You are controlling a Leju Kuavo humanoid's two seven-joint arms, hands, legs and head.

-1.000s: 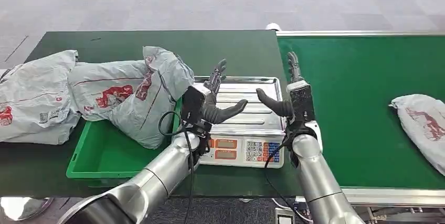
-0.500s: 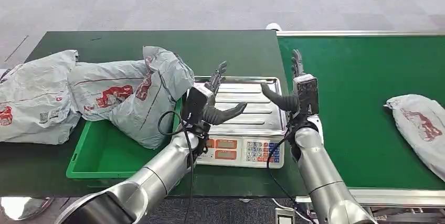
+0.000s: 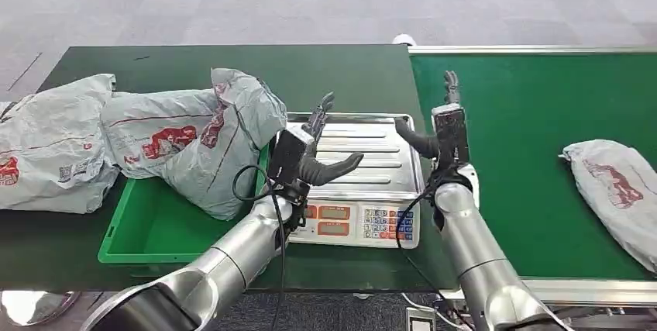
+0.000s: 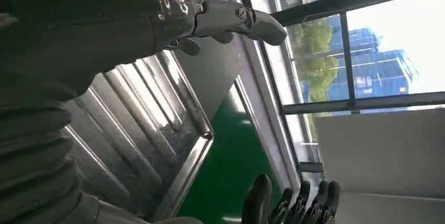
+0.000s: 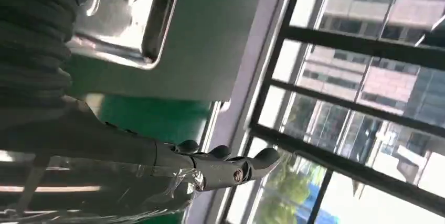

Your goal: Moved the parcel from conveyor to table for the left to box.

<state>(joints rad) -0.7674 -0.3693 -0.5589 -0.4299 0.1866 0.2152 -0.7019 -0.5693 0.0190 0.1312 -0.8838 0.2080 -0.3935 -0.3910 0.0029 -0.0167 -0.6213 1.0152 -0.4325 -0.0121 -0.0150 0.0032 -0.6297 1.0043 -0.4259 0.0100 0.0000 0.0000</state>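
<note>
Right hand [image 3: 434, 125] released, fingers spread, poised toward the parcel [image 3: 616, 191] at three o'clock on the conveyor [image 3: 534, 114]; left hand [image 3: 318, 149] released, waiting.

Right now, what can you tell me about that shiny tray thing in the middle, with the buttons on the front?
It is a weighing scale: a ribbed, shiny metal pan on a white base with two orange displays and a keypad facing the robot. It sits on the dark green table between the green bin and the conveyor. Nothing lies on the pan; both open hands are at its sides.

Crinkled grey plastic parcel [image 3: 616, 191], ribbed shiny metal tray [image 3: 372, 153]
</note>
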